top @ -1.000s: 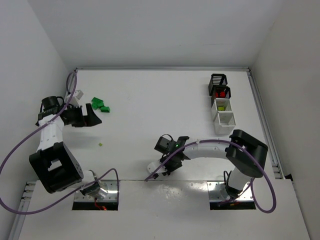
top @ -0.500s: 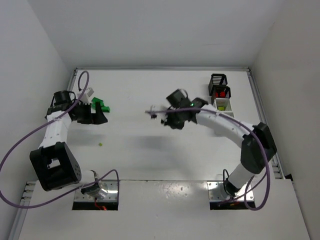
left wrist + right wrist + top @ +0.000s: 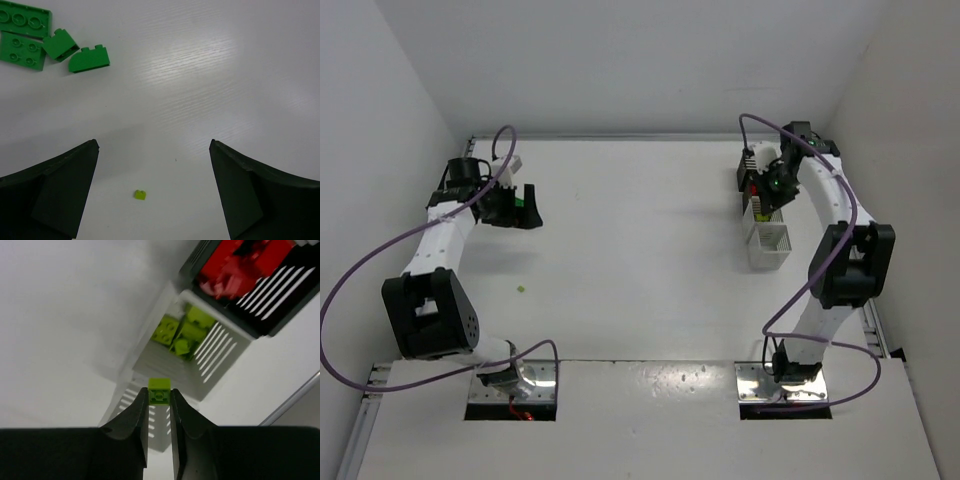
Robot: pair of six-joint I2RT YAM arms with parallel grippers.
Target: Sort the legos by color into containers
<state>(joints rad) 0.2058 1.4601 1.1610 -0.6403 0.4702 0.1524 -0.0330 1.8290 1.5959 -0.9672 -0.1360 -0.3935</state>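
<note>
Right wrist | right pincer (image 3: 159,400) pinches lime brick (image 3: 159,388) above white bins (image 3: 216,356) | left pincer (image 3: 154,145) spread wide

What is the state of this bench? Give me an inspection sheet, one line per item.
Surface: white table.
Job's things: green legos lie loose at the far left, and one loose lime lego lies apart from them. The containers stand in a row at the far right. A black container holds red legos, and a white container holds lime legos.
Clutter: nothing seen.
Fingers: left fingers open, holding nothing. Right fingers shut on a held lime lego above the white containers.
Cables: purple cables run along both arms.
Surroundings: white walls.
</note>
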